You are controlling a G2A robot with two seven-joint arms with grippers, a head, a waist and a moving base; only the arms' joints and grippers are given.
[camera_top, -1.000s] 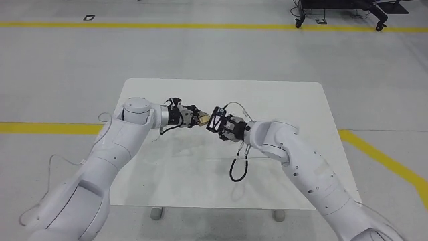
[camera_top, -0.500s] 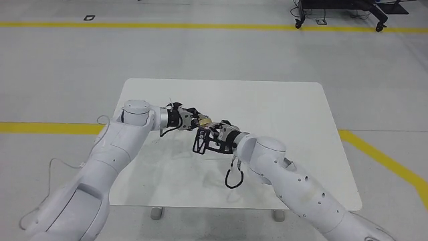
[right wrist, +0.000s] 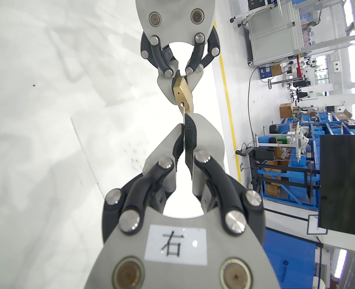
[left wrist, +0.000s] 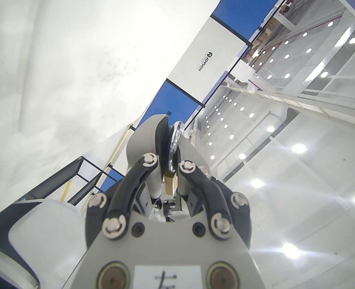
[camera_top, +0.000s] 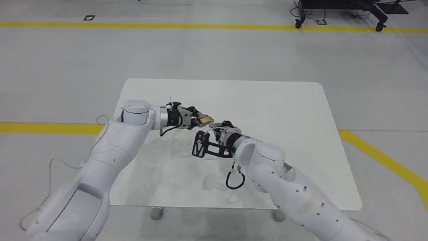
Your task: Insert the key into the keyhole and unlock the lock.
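Lock [right wrist: 184, 95] clamped in left gripper [camera_top: 200, 118], above middle of table [camera_top: 287, 100]. Key [right wrist: 183, 112] clamped in right gripper [right wrist: 185, 127], tip touching lock at keyhole. Grippers facing each other, tip to tip.

The small rectangular brass padlock [right wrist: 183, 96] has a brushed, softly gleaming golden metal body, and its curved shackle [left wrist: 174, 139] is mirror-bright chromed metal. At the padlock's keyhole, the thin silver metal key [right wrist: 182, 111] looks smooth and pale. The left gripper [left wrist: 171, 135] clamped around the padlock and the right gripper [right wrist: 186, 121] just beside it share matt light-grey shells, black ribbed rubbery pads [right wrist: 191, 133], glossy black plastic links and polished metal screw heads. Beneath the padlock, the white rectangular table [camera_top: 281, 100] has a smooth, matt top flecked with tiny dark specks.
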